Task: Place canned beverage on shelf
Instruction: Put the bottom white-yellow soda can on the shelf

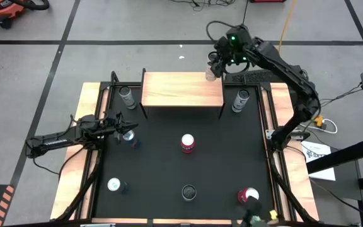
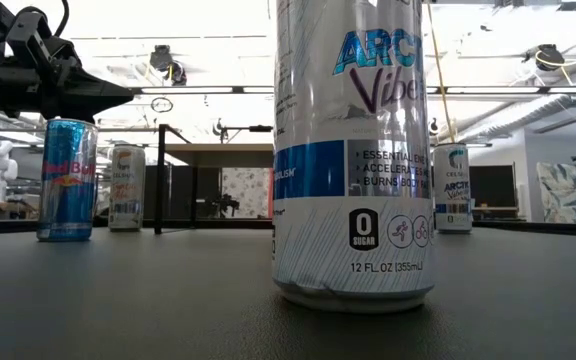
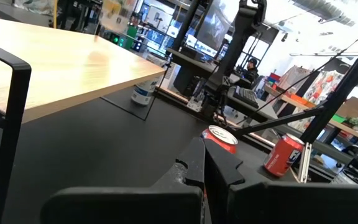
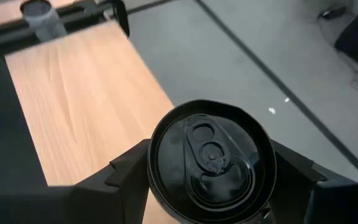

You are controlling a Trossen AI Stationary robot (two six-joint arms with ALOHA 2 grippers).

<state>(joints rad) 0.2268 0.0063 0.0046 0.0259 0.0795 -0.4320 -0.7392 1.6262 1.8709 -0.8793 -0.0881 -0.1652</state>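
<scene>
Overhead, the right gripper's [image 4: 210,186] fingers clamp a can [image 4: 209,158] at the shelf [image 1: 181,89] corner; left fingers [image 3: 219,165] together

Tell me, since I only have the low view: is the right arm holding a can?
Observer: Yes. The right pincer is shut on a black-topped can.
Operator: Where is it relative to the shelf?
Observer: Over the far right corner of the shelf. No other can stands on the board. I cannot tell whether the held can touches the wood.
Operator: Which arm is the dark one above the Red Bull can?
Observer: That is the left pincer, shut and holding nothing, beside the Red Bull can on the table's left side.
</scene>
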